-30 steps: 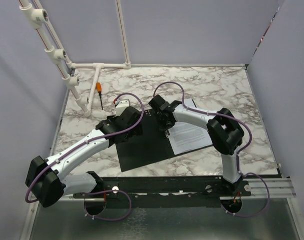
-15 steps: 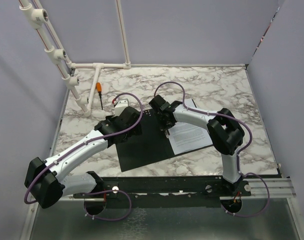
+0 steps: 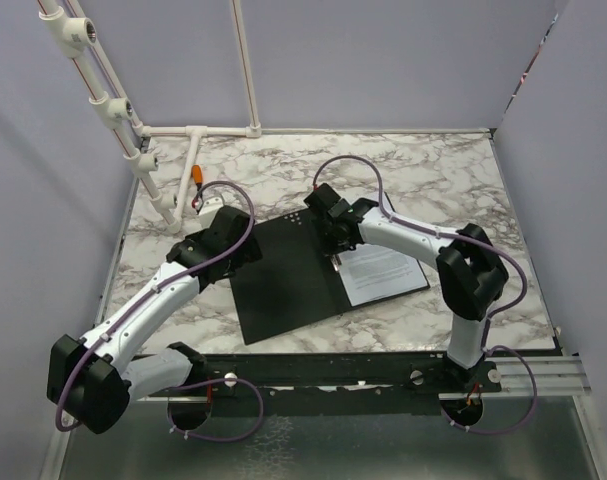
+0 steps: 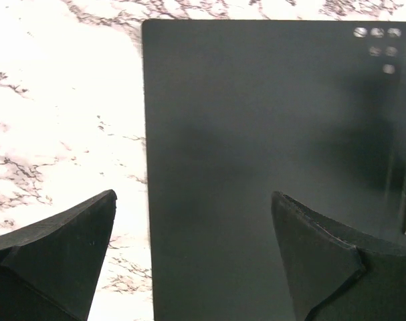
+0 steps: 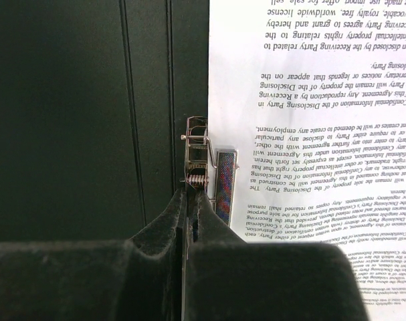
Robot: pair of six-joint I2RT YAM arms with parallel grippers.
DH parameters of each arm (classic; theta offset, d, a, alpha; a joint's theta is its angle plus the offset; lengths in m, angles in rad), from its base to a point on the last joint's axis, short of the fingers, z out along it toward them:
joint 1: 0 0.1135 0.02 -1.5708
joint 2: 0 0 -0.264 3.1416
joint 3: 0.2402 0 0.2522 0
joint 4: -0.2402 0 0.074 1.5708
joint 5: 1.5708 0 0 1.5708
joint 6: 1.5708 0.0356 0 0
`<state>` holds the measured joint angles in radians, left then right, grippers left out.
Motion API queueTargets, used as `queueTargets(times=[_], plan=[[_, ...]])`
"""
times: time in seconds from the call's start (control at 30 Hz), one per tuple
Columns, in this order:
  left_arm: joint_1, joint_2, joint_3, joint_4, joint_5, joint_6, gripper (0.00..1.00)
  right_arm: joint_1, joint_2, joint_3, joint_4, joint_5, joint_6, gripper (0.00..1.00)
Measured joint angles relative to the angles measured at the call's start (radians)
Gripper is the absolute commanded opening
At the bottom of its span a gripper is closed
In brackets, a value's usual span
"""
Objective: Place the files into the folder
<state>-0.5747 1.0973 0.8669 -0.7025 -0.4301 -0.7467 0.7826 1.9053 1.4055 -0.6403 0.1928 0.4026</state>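
Ok, right end effector (image 5: 189, 200) clamps the spine clip (image 5: 196, 150) lever, likely the best hold. Files (image 5: 310, 134) look light and floppy, lying just right of it in the folder (image 5: 75, 120). Left end effector (image 4: 193, 194) wide open above.

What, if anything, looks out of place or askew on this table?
Nothing spilled or damaged. The open folder lies skewed on the table, the files on its right half. An orange-handled screwdriver by the white pipe frame seems unrelated.
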Motion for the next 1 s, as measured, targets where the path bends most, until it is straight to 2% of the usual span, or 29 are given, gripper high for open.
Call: queueTargets(times=[0.3,0.63,0.83,1.0], plan=[[0.145,-0.001,-0.01,0.047,0.15,0.052,0.99,-0.037,-0.195,-0.034,-0.026,0.0,-0.011,0.01],[0.365,-0.004,-0.029,0.149,0.522,0.077,0.99,-0.174,-0.378,-0.082,-0.058,-0.067,-0.045,0.01],[0.4,-0.021,-0.068,0.249,0.755,0.034,0.99,-0.269,-0.434,-0.106,-0.059,-0.151,-0.057,0.01],[0.407,-0.021,-0.123,0.352,0.92,-0.033,0.97,-0.276,-0.46,-0.111,-0.058,-0.219,-0.057,0.01]])
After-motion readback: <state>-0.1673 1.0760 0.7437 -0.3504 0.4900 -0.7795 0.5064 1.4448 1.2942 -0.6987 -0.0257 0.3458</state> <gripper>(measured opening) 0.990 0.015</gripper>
